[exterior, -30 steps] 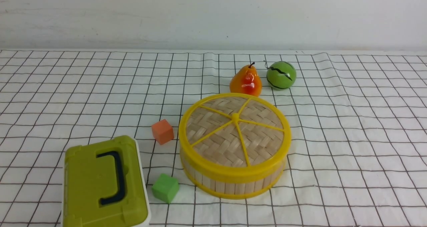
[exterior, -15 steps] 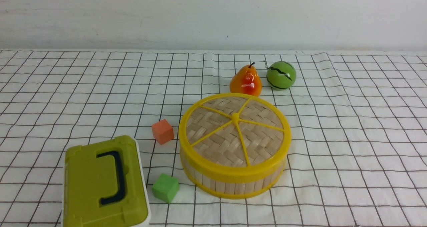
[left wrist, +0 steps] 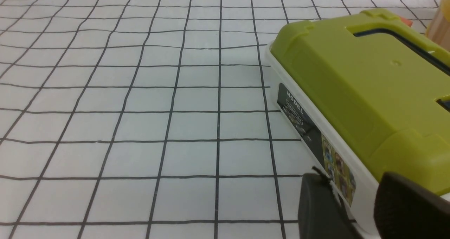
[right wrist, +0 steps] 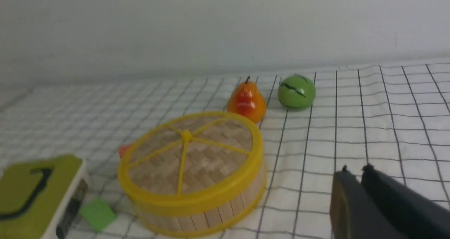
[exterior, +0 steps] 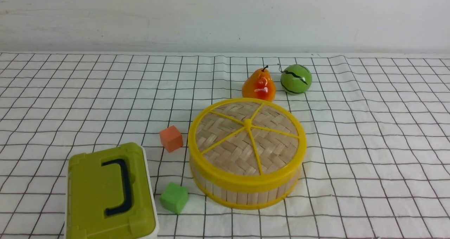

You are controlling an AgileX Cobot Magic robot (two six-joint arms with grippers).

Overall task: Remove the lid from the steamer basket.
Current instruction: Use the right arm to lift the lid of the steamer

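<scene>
Lid (exterior: 247, 137) on basket (exterior: 242, 196), one each

Table (exterior: 369, 133) in front of me: white cloth, black grid, a bit wrinkled toward the far right. Directly on it, six things. Olive-green box (exterior: 109, 193) with a white base, near left corner, cut off by the front view's lower edge. Green cube (exterior: 174, 198) just right of the box, between it and the steamer basket (exterior: 246, 193). The basket sits about mid-table, flat on the cloth. Orange cube (exterior: 171, 138) is just beside the basket's left side, with a small gap. Pear (exterior: 259, 85) stands upright right behind the basket; I can't tell if they touch. Green striped ball (exterior: 296, 79) is just right of the pear, apart from it.
</scene>
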